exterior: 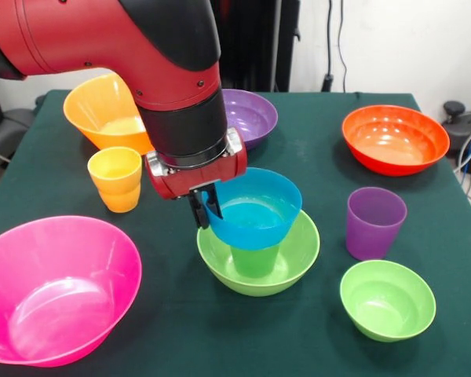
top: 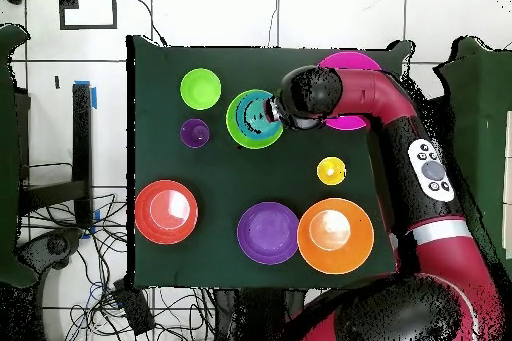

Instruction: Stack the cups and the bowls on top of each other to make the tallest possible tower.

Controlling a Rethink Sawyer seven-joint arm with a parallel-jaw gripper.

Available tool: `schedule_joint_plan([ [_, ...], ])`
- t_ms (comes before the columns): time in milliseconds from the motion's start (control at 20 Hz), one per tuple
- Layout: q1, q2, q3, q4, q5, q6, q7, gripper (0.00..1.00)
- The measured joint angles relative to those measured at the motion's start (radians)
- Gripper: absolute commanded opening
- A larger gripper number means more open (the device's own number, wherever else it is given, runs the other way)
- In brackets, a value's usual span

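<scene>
Gripper (exterior: 206, 210) pinched the blue bowl (exterior: 255, 210)'s rim at frame center; released off-center on the green cup (exterior: 255, 259), it could tip.

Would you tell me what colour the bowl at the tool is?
Blue; the bowl sits on a green cup, clearest in the front view.

Green-clothed table (exterior: 330, 102) — white wall (exterior: 408, 39), tiled floor (top: 300, 17)

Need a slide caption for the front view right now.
Gripper grips the blue bowl by its rim atop the green cup in the lime-green bowl.
</scene>
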Motion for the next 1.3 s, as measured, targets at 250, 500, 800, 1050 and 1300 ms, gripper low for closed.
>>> schedule_joint_plan([
  [250,-0.006,0.001,0.0,0.0,-0.002,0.0,0.0,0.0],
  [500,-0.008,0.003,0.0,0.001,-0.002,0.0,0.0,0.0],
  [800,-0.01,0.004,0.0,0.012,-0.001,0.0,0.0,0.0],
  [1050,-0.016,-0.001,0.0,0.034,-0.001,0.0,0.0,0.0],
  [1300,-0.025,-0.01,0.0,0.061,-0.001,0.0,0.0,0.0],
])
